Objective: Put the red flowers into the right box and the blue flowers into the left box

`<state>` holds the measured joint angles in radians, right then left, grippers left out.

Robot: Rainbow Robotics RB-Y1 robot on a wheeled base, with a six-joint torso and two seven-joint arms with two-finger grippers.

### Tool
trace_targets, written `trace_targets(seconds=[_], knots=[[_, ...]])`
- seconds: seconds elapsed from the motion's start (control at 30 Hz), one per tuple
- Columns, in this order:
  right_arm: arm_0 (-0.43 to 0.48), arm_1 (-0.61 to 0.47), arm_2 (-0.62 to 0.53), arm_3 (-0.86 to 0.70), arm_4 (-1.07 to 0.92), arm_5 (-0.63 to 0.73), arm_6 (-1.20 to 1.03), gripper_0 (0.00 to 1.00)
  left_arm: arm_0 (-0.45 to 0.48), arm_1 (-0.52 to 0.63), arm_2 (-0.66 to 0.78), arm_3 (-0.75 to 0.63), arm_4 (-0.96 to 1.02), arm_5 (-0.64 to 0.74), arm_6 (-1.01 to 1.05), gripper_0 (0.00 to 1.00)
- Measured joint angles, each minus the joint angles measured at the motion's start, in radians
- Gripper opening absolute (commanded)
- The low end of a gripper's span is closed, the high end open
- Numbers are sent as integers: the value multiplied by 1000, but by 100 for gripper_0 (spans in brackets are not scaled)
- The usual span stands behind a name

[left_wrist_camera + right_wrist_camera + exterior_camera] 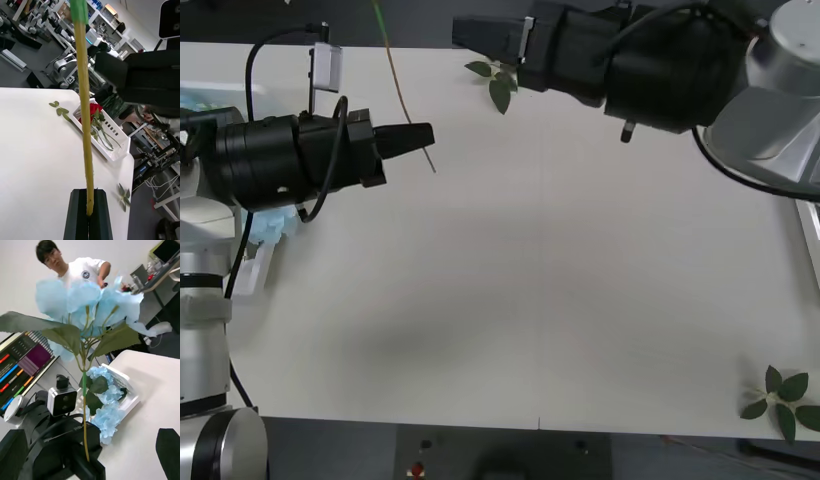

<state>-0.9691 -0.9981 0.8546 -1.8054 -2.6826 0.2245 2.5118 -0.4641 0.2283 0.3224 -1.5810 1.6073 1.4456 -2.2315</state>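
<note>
At the far left, the translucent white ribbed crate that is the left box point(131, 402) sits on the white worktop point(530, 280). Several pale blue fluffy flower clusters point(107, 416) already lie in it.

Just inboard of it, my black left gripper point(89, 210) is pressed together on the bottom tip of a long thin yellow-green stem point(84, 112). The stem rises to one more pale blue, wide-petalled flower point(86, 300) held up in the air.

I judge this flower very light but top-heavy. The fabric head is soft and would crush, and the wiry stem looks stiff enough to carry it, though it may swing about such a low pinch. The bare stem below the leaves is the place to hold.

Further right, my black right gripper point(480, 38) hangs above the worktop's far edge with its fingers spread, off the stem.

At the far right is the white shallow tray, the right box point(112, 152), with red roses point(93, 109) lying inside.
</note>
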Motion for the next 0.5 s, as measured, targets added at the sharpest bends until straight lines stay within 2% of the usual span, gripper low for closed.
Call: trace_targets(seconds=[0.2,0.33,0.5], knots=[[4,-43,-101,158,100,361,0,100,0,60,56,0,35,0,0,0],[47,-38,-270,319,233,736,0,100,0,125,102,0,40,-1,-1,0],[75,-24,-454,460,376,987,1,100,22,242,127,1,40,-1,-1,0]])
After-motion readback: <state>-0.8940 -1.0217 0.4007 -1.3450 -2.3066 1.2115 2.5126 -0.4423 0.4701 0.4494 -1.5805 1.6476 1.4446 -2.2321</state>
